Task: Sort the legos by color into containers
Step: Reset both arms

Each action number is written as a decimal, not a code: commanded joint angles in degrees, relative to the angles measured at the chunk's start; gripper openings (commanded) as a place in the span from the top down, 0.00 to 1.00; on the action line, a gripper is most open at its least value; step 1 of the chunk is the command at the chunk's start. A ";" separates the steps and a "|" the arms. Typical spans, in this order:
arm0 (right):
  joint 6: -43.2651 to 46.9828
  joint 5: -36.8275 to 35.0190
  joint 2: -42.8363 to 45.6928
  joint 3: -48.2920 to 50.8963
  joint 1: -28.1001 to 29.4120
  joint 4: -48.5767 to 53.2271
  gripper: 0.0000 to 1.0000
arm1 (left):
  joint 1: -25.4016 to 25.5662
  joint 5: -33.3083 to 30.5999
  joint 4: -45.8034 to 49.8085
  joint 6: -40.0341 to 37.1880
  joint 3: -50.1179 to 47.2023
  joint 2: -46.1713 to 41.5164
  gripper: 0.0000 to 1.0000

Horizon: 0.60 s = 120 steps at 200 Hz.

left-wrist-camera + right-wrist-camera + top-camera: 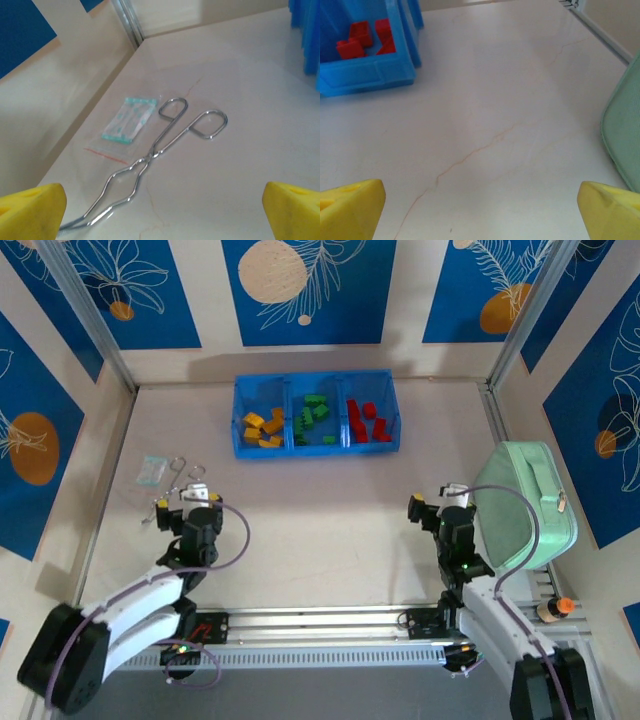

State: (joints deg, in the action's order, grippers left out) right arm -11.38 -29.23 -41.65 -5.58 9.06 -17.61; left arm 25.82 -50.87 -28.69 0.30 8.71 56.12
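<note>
Gaping left claw [162, 210], right claw [480, 210] (open tabletop [320, 510])

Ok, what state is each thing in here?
left gripper, open, empty.
right gripper, open, empty.
legos, in the tray: yellow-orange left, green middle, red right.
tray, upright on the table.
tongs, lying flat, untouched.
clear packet, flat beside the tongs.
mint-green case, closed.

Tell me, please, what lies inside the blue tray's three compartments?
The blue tray holds yellow and orange legos in its left compartment, green legos in the middle and red legos on the right. Bricks overlap, so any underneath are covered.
</note>
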 commanded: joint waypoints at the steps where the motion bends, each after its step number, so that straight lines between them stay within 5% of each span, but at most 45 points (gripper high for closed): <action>1: 1.76 7.49 -7.94 -0.62 -3.47 -18.03 0.01 | -0.99 3.15 -23.99 -7.52 0.30 10.93 0.00; 30: 3.83 9.38 -23.36 -4.18 -4.04 -30.68 0.01 | -3.41 6.54 -51.72 -14.18 1.37 30.17 0.00; 48: 3.95 10.85 -31.75 -4.98 -5.56 -40.22 0.01 | -5.25 8.46 -51.69 -14.62 5.11 36.69 0.00; 81: 2.28 13.25 -47.51 -5.00 -8.16 -56.60 0.01 | -6.70 13.09 -52.00 -11.47 1.82 34.33 0.00; 120: 2.66 11.13 -45.26 -8.42 -7.26 -46.76 0.01 | -8.42 20.70 -52.00 -11.05 0.57 33.92 0.00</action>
State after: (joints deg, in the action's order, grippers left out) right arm -9.04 -17.54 -87.74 -10.81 1.32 -62.26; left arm 18.22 -37.32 -76.77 -11.11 9.72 90.06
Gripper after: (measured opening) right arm 0.991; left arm 0.998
